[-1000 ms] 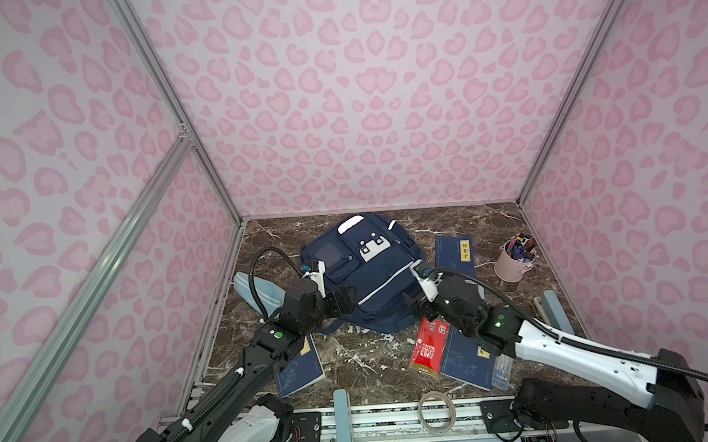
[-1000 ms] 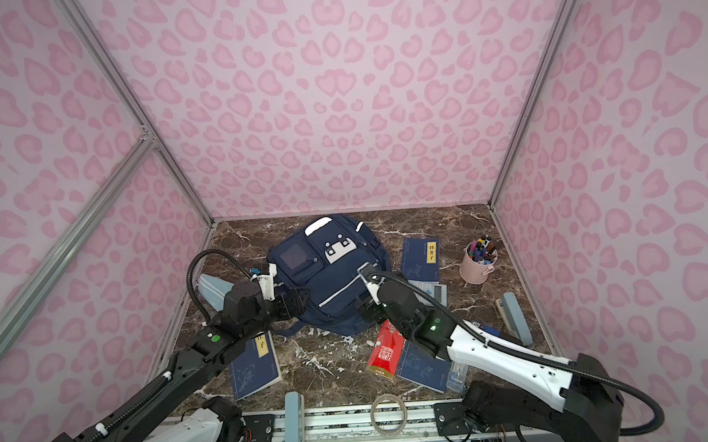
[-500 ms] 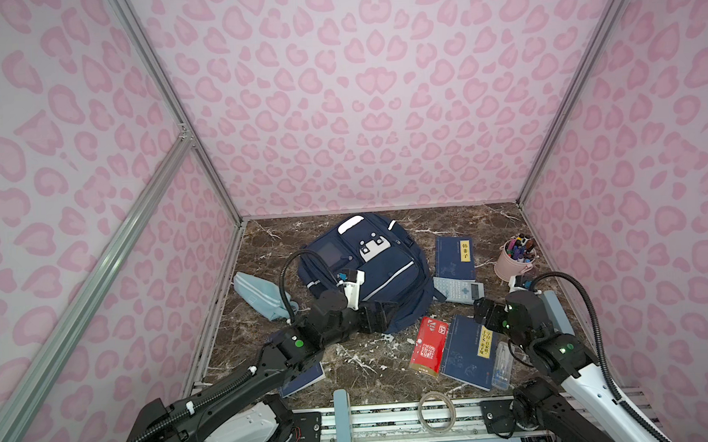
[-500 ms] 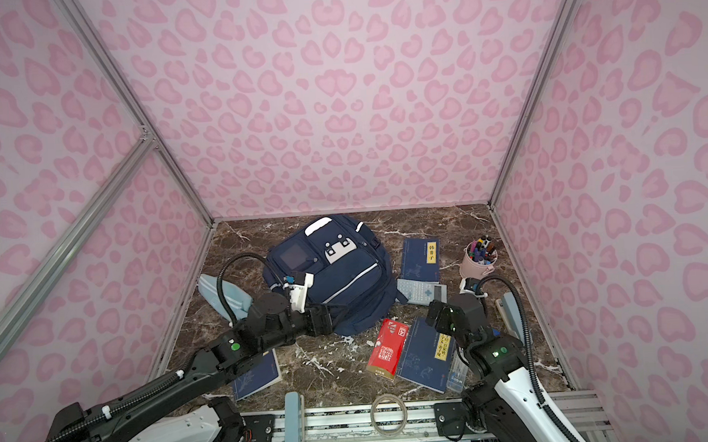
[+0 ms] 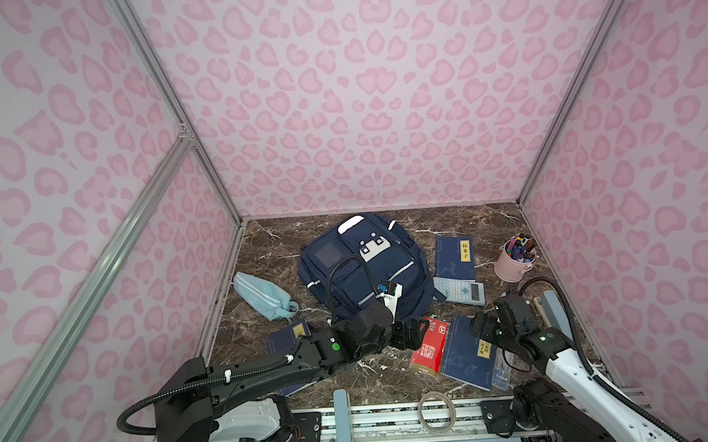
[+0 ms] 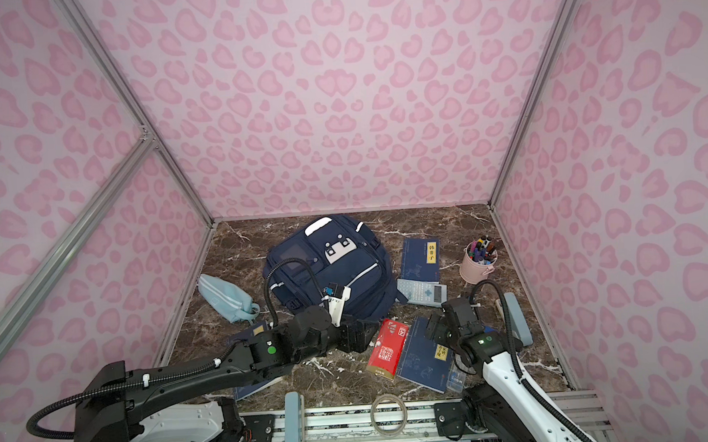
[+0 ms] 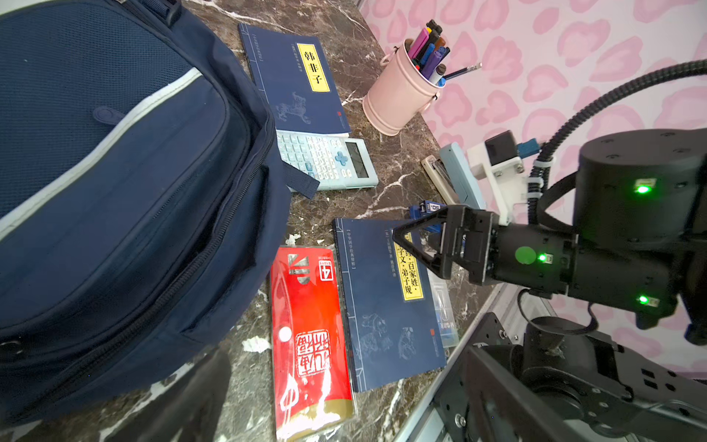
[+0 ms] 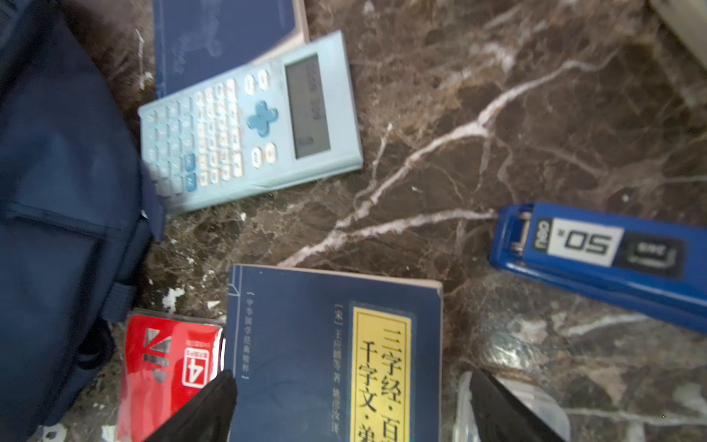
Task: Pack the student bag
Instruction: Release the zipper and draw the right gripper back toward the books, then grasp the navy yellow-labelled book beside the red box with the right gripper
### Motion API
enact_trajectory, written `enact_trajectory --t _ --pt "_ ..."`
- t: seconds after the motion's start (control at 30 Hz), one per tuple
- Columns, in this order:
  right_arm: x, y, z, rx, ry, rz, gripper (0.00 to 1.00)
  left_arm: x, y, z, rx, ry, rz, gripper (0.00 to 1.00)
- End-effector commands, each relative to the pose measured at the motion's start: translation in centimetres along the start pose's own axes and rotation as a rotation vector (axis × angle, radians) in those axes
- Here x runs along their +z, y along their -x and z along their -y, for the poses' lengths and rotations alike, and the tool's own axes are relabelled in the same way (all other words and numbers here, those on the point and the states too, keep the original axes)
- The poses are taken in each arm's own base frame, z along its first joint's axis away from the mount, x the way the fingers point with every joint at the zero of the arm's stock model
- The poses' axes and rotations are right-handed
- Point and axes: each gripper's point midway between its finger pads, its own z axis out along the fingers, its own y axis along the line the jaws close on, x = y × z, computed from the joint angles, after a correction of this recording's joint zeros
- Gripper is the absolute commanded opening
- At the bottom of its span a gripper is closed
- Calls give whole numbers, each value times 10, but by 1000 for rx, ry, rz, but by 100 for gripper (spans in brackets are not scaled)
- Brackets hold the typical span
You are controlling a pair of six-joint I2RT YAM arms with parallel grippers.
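The student bag (image 5: 363, 267) (image 6: 338, 272), navy with white stripes, lies flat at the middle of the marble floor. My left gripper (image 5: 412, 334) (image 6: 356, 336) hovers open by the bag's near edge, next to a red packet (image 5: 429, 347) (image 7: 310, 336). It holds nothing, and two blurred fingers show in its wrist view. My right gripper (image 5: 478, 330) (image 8: 350, 382) is open just above a blue book (image 5: 467, 355) (image 8: 306, 344) with a yellow label, its fingers on either side of the cover.
A light-blue calculator (image 5: 460, 291) overlaps a second blue book (image 5: 454, 256) to the right of the bag. A pink cup of pens (image 5: 512, 259) stands far right, a blue stapler (image 8: 600, 260) beside the book, and a light-blue pouch (image 5: 264, 295) lies left. A tape ring (image 5: 437, 409) lies on the front rail.
My left arm swung from the bag's left side across to its near edge by the red packet. My right arm drew back from the bag to above the blue book.
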Motion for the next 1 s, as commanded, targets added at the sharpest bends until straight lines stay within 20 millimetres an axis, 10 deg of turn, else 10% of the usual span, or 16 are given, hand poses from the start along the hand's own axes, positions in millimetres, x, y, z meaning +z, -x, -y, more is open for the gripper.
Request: enact_trajectory --t 0.0,0.5,0.87,0.97 --pt "3 -2 3 26 -7 -1 93 1 10 3 -18 -9 47 98" --pt "24 -17 4 9 12 -76 68 1 5 -9 -14 45 44 98" --pt "22 -15 3 24 43 -51 2 13 2 -7 -13 51 17 98" --pt "17 -9 -1 16 54 -36 0 17 2 -7 -8 58 13 97"
